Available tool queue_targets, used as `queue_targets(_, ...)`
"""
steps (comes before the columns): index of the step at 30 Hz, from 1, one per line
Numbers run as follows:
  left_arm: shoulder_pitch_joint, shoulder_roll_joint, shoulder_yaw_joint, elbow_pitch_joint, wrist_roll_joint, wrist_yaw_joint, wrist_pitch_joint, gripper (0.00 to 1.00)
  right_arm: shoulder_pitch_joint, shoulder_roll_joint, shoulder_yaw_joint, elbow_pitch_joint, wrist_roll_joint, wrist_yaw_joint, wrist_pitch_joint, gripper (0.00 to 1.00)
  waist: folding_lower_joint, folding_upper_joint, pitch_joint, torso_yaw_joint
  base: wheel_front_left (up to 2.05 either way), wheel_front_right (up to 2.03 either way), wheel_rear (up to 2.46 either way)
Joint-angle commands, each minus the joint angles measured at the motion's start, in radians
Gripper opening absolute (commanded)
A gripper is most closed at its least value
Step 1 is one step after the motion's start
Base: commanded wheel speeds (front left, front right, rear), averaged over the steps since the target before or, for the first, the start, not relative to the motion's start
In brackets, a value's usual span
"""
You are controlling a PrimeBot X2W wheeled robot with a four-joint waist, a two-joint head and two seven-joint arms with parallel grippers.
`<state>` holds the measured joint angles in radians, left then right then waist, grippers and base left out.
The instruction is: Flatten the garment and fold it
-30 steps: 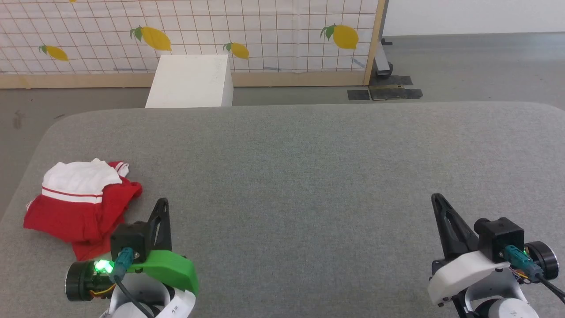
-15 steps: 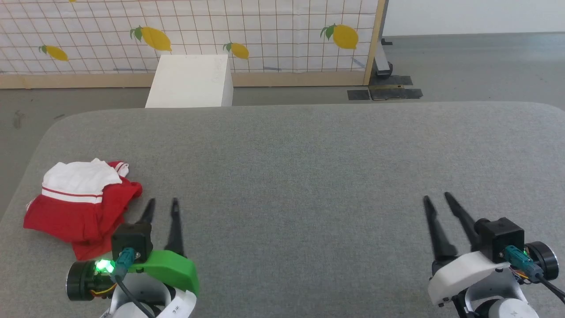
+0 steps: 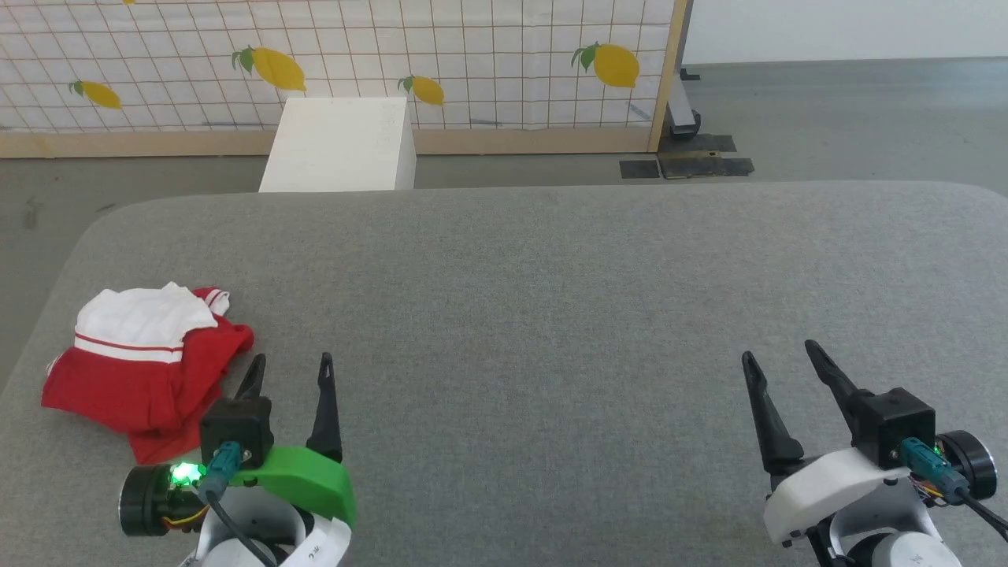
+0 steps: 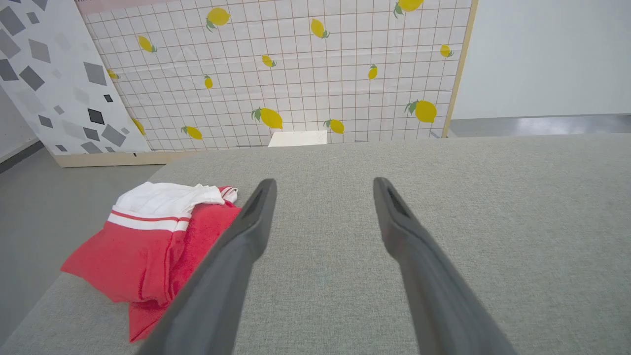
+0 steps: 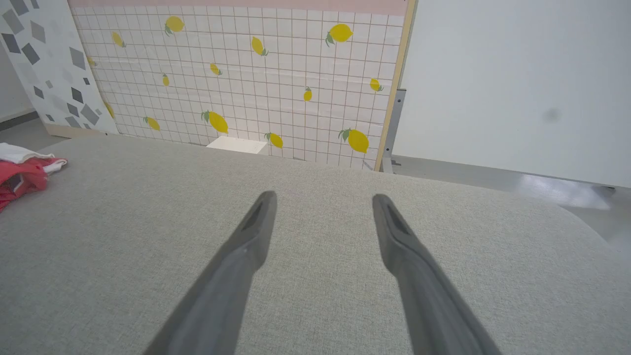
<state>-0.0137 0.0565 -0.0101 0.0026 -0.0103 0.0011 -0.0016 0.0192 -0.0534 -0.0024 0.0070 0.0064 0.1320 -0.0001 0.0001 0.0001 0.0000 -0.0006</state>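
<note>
The garment (image 3: 142, 362), a red T-shirt with a white sleeve on top and red-white striped trim, lies crumpled near the left edge of the grey table (image 3: 551, 299). In the left wrist view the garment (image 4: 148, 236) sits just left of my left finger. My left gripper (image 3: 293, 365) stands open just to the right of the garment, with nothing between its fingers. Far off at the lower right, my right gripper (image 3: 778, 353) is open and empty above bare table. The right wrist view catches a corner of the garment (image 5: 22, 175) at its left edge.
A white box (image 3: 340, 143) stands on the floor beyond the table's far edge. Behind it is a tiled panel with lemon prints (image 3: 331, 63). The table's rounded left edge (image 3: 47, 315) runs close to the garment.
Both grippers have opened from shut to wide open. The arms and the garment have stayed in place.
</note>
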Motion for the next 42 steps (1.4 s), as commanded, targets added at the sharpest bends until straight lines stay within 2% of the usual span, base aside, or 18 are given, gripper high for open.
queue_targets(1, 0.002, 0.001, 0.0, 0.002, -0.001, 0.0, -0.003, 1.0, -0.003, -0.002, 0.001, -0.003, -0.003, 0.0, -0.002, 1.0, -0.0001, -0.0001, 0.0, 0.0, 0.0, 0.0, 0.0)
queue_targets(42, 0.007, 0.019, -0.025, 0.006, -0.021, -0.002, 0.012, 1.0, -0.017, -0.001, -0.005, -0.016, 0.033, -0.001, -0.009, 1.0, -0.0001, -0.0001, 0.005, 0.002, 0.0, 0.0, 0.0)
